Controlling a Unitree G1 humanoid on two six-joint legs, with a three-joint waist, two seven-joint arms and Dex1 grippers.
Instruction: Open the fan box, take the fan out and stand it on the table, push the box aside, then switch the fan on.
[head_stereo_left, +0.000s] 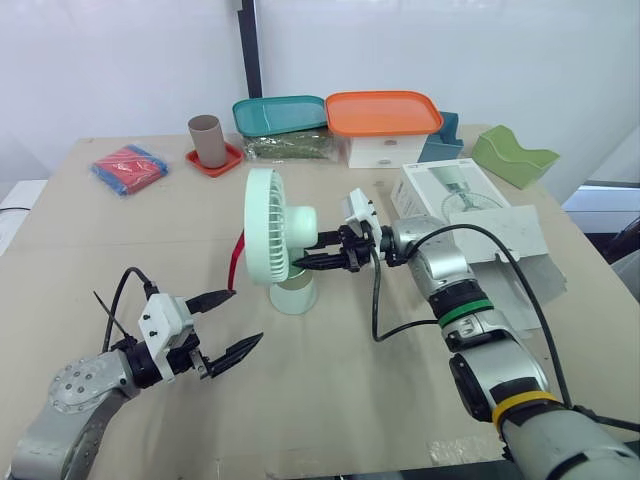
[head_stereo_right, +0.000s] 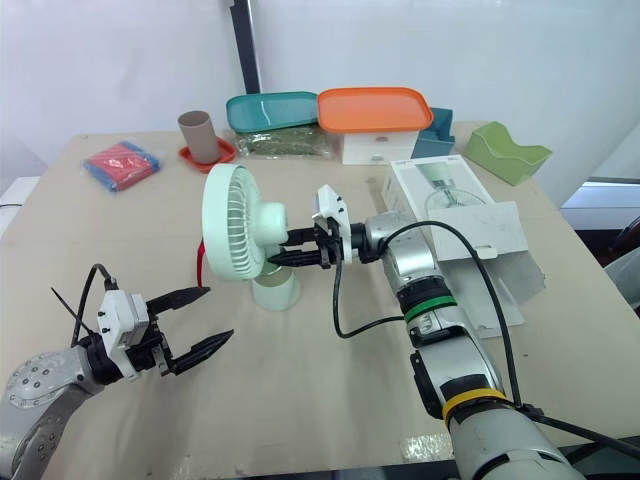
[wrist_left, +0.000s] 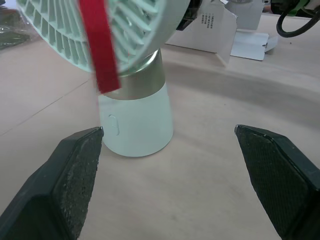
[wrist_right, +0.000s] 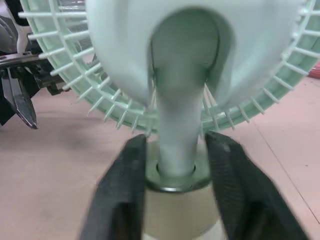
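Nearest, the left gripper (head_stereo_left: 245, 315) hung low over the surface (head_stereo_left: 330, 400). Its jaws were wide open and held nothing, and they pointed at the foot of the fan (head_stereo_left: 268, 240). The fan stood upright in the middle of the surface. A small button (wrist_left: 114, 125) showed on the foot, facing that gripper, under a hanging red strap (head_stereo_left: 236, 262). The right gripper (head_stereo_left: 308, 254) was opening its jaws around the fan's thin neck from behind. The opened box (head_stereo_left: 450, 195) lay just beyond that arm. Switching on looked like the step in hand. It would go best with the right jaws steadying the fan while one left jaw pushed the button gently and straight, so the fan did not tip.
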